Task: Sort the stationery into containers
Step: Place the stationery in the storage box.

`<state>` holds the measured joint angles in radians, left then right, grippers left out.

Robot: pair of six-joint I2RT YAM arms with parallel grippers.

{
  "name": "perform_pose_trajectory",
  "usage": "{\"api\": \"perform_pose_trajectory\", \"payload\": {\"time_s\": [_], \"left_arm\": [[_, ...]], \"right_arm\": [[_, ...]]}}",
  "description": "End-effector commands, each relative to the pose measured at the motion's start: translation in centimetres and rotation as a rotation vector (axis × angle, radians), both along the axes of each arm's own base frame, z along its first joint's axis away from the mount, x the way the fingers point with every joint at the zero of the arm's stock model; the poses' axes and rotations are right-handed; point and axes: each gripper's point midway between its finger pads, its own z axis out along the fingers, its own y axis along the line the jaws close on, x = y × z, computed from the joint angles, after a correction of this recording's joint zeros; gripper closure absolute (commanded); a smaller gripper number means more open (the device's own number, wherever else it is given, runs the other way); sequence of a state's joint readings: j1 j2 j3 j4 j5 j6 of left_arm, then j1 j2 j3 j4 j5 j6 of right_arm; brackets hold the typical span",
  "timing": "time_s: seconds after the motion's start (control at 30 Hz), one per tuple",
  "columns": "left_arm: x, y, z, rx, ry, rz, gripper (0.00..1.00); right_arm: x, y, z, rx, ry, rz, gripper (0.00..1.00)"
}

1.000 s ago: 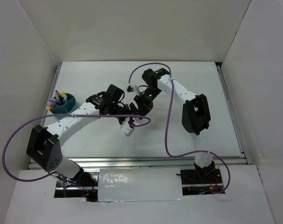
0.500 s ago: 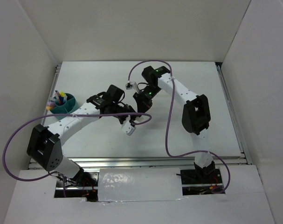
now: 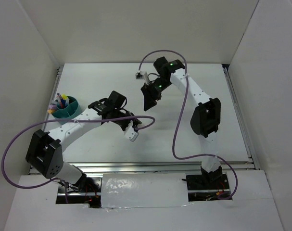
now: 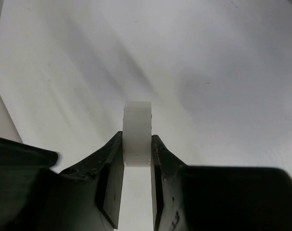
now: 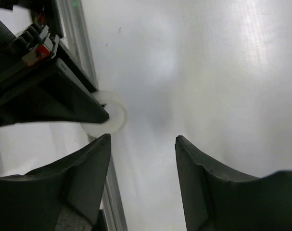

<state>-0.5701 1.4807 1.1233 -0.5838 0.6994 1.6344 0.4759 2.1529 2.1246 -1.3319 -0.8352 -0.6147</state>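
At the far left of the counter [image 3: 102, 79] stands the teal cup [image 3: 68, 114], with several pens and markers [image 3: 61, 101] already upright in it. No other container shows in any view.

The tape ring [image 4: 137, 132] is off to the right of the cup and well apart from it, held by the left tool [image 4: 137, 142] near the middle of the counter. The left wrist view sees the ring edge-on. It stands upright with its flat faces pressed against the two dark fingers [image 4: 113, 166], and its upper half sticks out past their tips. The tool is clamped on the ring, its jaws only as far apart as the ring is thick. The ring appears to be clear of the counter, though the wrist view does not settle this.

The coming move looks like a carry leftward to a container, and it turns on that gap. The cup lies to the left of the ring, on the left arm's own side, so the left arm is both nearer and already loaded.

Further right and toward the back, the right tool [image 5: 143, 139] hangs with its jaws wide apart and nothing between them. Its wrist view catches the ring as a pale disc, half hidden behind a finger of the left tool, to the left of its own fingers and not touching them.
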Motion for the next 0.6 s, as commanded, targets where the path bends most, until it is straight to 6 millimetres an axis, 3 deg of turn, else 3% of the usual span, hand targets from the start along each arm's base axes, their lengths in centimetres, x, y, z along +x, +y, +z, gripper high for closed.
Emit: {"api": "perform_pose_trajectory", "payload": {"time_s": [0.0, 0.13, 0.17, 0.27, 0.3, 0.33, 0.37, 0.43, 0.47, 0.57], "left_arm": [[-1.2, 1.2, 0.5, -0.019, 0.050, 0.026, 0.91], [-0.5, 2.5, 2.3, -0.077, 0.172, 0.218, 0.93], [1.3, 3.8, 3.7, -0.119, 0.189, 0.308, 0.93], [2.3, 6.7, 6.7, -0.200, 0.349, 0.471, 0.94], [3.6, 9.7, 7.4, -0.224, 0.352, 0.546, 0.95], [3.6, 10.9, 8.0, -0.244, 0.364, 0.556, 0.94], [3.5, 13.9, 8.2, -0.238, 0.394, 0.631, 0.95], [3.5, 16.8, 8.6, -0.225, 0.336, 0.661, 0.94], [3.9, 19.3, 8.9, -0.221, 0.310, 0.720, 0.94], [2.1, 23.3, 7.8, -0.133, 0.305, 0.739, 0.94]], "right_arm": [[2.2, -2.5, 4.8, 0.043, -0.041, -0.116, 0.36], [3.9, -4.2, 6.0, 0.041, -0.099, -0.178, 0.36], [4.0, -4.6, 5.9, 0.035, -0.101, -0.185, 0.36], [3.6, -5.8, 5.4, 0.003, -0.101, -0.201, 0.37], [3.4, -6.2, 4.9, -0.015, -0.099, -0.201, 0.37], [3.3, -6.4, 5.2, -0.017, -0.111, -0.201, 0.38], [3.3, -6.7, 5.2, -0.022, -0.110, -0.209, 0.38], [3.6, -7.1, 5.2, -0.029, -0.118, -0.219, 0.38], [3.7, -7.1, 5.2, -0.030, -0.118, -0.222, 0.38], [3.9, -7.1, 5.0, -0.037, -0.121, -0.227, 0.38]]}}
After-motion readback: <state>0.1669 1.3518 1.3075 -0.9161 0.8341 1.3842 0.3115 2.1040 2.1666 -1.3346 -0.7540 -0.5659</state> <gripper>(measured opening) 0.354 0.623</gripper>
